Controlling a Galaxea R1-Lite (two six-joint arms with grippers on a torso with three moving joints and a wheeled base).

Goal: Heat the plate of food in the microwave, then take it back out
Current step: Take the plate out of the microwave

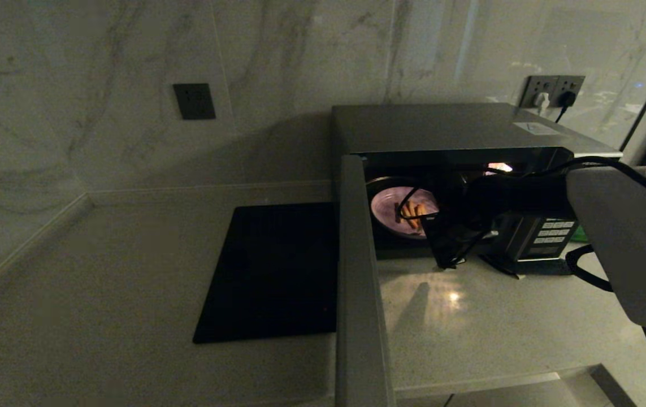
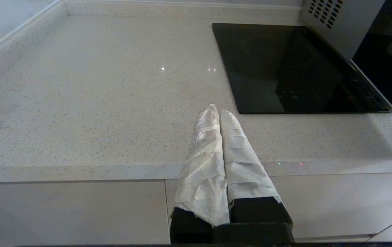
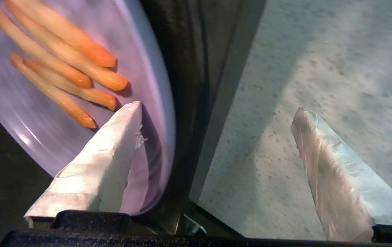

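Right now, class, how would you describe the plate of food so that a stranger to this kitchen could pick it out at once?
Find the microwave on the counter, its door swung open. Inside the lit cavity sits the plate of food, with the right pincer open at its rim. It is the only small, round, pale lavender thing there, carrying thin orange sticks.

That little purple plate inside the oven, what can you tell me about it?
The plate of food is small, round and pale lavender with a smooth, glossy surface. A few thin orange-yellow sticks lie side by side on it. It sits flat inside the microwave, whose door stands wide open. The right claw is open at its near edge: one wrapped finger lies over the rim, the other outside above the counter. Whether that finger presses on the plate cannot be told.
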